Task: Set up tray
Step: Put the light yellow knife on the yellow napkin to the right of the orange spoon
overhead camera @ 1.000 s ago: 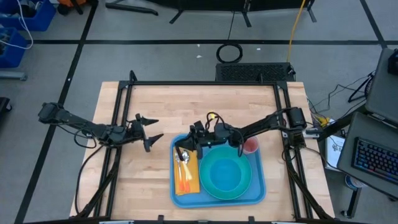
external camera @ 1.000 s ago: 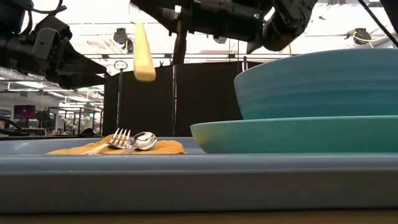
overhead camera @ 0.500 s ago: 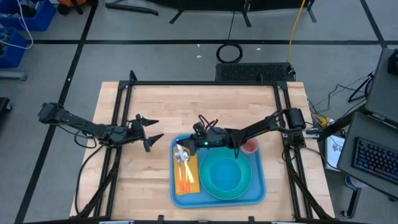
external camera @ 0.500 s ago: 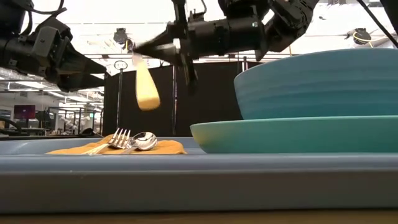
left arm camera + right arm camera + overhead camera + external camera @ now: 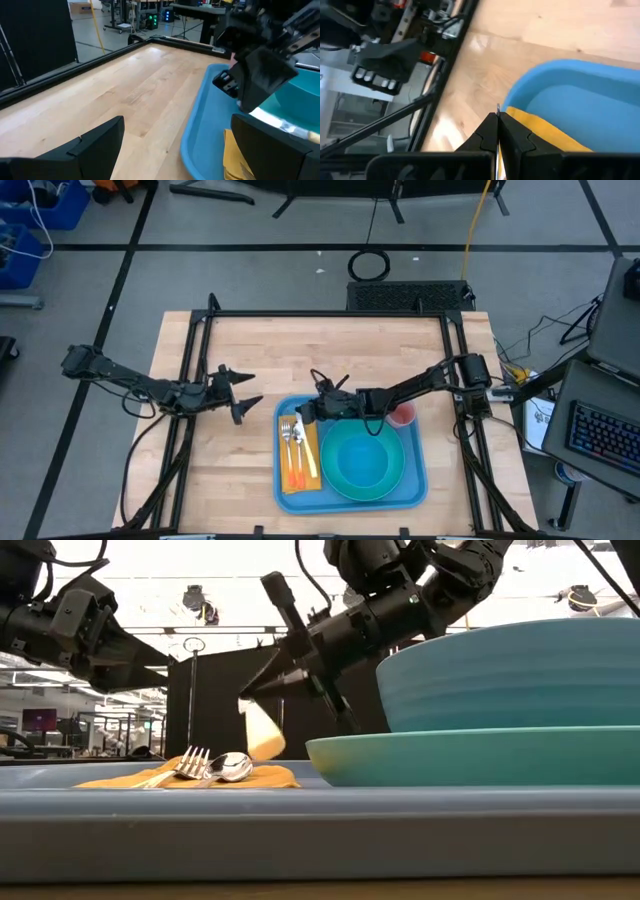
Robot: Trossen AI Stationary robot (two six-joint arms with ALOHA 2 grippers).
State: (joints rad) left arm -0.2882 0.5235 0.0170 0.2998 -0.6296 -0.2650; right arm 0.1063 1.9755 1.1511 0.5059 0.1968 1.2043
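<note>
The blue tray (image 5: 412, 480) lies on the wooden table and carries a teal plate (image 5: 340, 480) with a teal bowl (image 5: 365, 463) on it. At the tray's left side a yellow-orange napkin (image 5: 290, 492) bears a fork (image 5: 190, 762) and a spoon (image 5: 232, 766). My right gripper (image 5: 303, 412) hovers over the napkin's far end, shut on a knife with a cream handle (image 5: 263, 732). Left of the tray, my left gripper (image 5: 245, 388) stands open over bare table, holding nothing. My right gripper pinches the knife's metal blade between its two shut fingers; the blade's tip (image 5: 498, 106) pokes out past the fingertips. The fingers slant down from the table's right side. The knife hangs tilted below them, handle end (image 5: 266, 750) lowest, just over the napkin; whether it touches, I cannot tell.
A red cup (image 5: 403, 414) stands in the tray's far right corner, beside the right arm. A black metal frame (image 5: 330, 315) runs along the table's far edge and sides. Bare wood (image 5: 250, 345) lies beyond and left of the tray.
My right gripper has sunk toward the napkin and has rolled and tipped. The knife it holds has come down with it: its cream handle, high above the tray a second ago, now hangs just over the napkin beside the spoon.
</note>
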